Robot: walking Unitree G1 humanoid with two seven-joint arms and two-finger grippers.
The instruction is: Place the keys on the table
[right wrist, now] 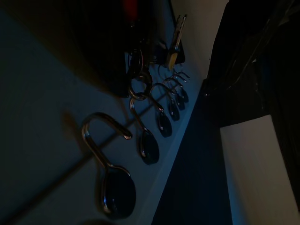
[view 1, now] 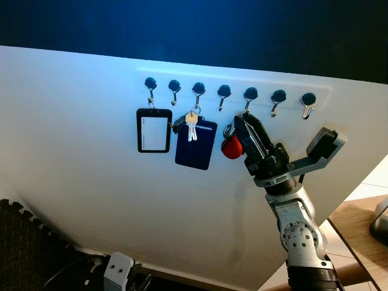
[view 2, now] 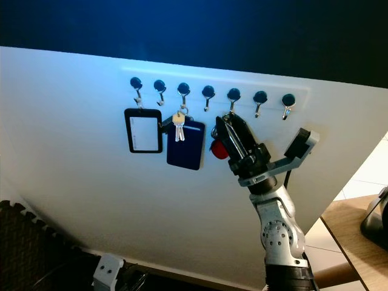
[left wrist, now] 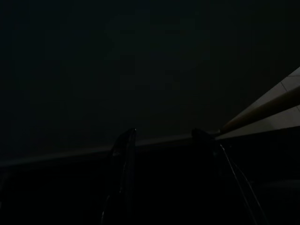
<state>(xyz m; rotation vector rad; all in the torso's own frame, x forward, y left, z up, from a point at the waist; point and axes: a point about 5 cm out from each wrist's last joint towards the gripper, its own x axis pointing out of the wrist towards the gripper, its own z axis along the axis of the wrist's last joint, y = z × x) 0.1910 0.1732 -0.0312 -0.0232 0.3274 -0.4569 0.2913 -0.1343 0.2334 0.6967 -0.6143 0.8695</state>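
A row of seven hooks point(view 1: 224, 92) runs across a white board. Silver keys point(view 1: 191, 127) hang on the third hook, in front of a dark blue card holder point(view 1: 195, 147). From the fifth hook hangs a key ring point(right wrist: 137, 90) with a red fob point(view 1: 230, 148). My right gripper point(view 1: 285, 130) is raised to the board and closed. One black finger point(view 1: 254, 140) lies against the right side of the red fob; the wrist camera sticks out to the right. The left wrist view is nearly black, with only two dim finger shapes showing.
A black-framed badge holder point(view 1: 153, 130) hangs on the first hook. A wooden table point(view 1: 357, 233) stands at the lower right with a dark object point(view 1: 381, 221) at its edge. Black foam matting point(view 1: 24, 242) lies at the lower left. My idle left arm point(view 1: 118, 270) hangs low.
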